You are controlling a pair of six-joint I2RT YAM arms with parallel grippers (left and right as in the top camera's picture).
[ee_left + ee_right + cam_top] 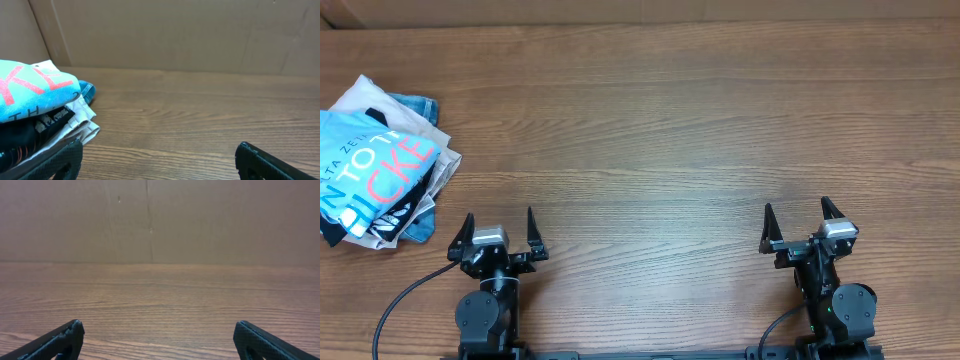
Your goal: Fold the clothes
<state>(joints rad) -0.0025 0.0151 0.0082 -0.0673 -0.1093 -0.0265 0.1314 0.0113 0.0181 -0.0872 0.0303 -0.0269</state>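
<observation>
Overhead: sky-blue T-shirt [372, 170] is seen atop a pile at far left of surface [670, 130]; both jaws are spread wide, empty. L wrist: shirt [35, 92] should be pinched by its top layer only. R wrist: only bare wood is shown.

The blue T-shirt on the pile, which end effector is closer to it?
Left. The left end effector sits just right of the blue T-shirt, nearer the table's front edge, not touching it. The right end effector is far across the table.
</observation>
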